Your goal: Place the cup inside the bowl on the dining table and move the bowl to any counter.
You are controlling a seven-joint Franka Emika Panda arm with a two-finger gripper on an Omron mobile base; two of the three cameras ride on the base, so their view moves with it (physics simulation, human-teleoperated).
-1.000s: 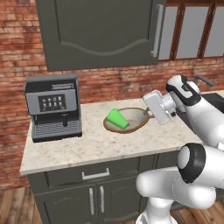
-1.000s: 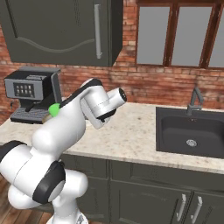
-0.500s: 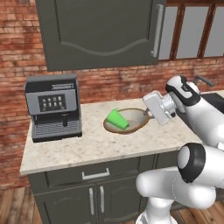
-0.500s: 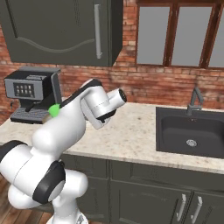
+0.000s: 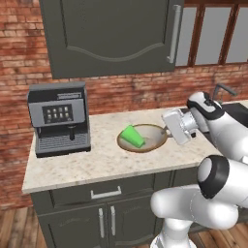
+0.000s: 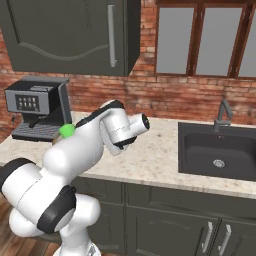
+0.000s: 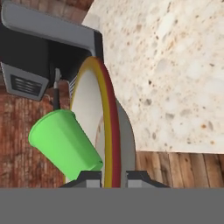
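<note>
The bowl (image 5: 145, 138) is held above the counter (image 5: 92, 162) just right of the coffee machine (image 5: 59, 118), with the green cup (image 5: 132, 136) lying tilted inside it. The gripper (image 7: 114, 177) is nearly closed, its two fingertips (image 7: 90, 176) pinching the bowl's rim on the side nearest the arm.

The white arm is bent at the elbow and reaches forward over the counter, wrist turned sideways. The gripper (image 7: 114, 178) is seen with its 2 fingertips (image 7: 89, 176) closed narrowly on the bowl (image 7: 111, 131) rim.
</note>
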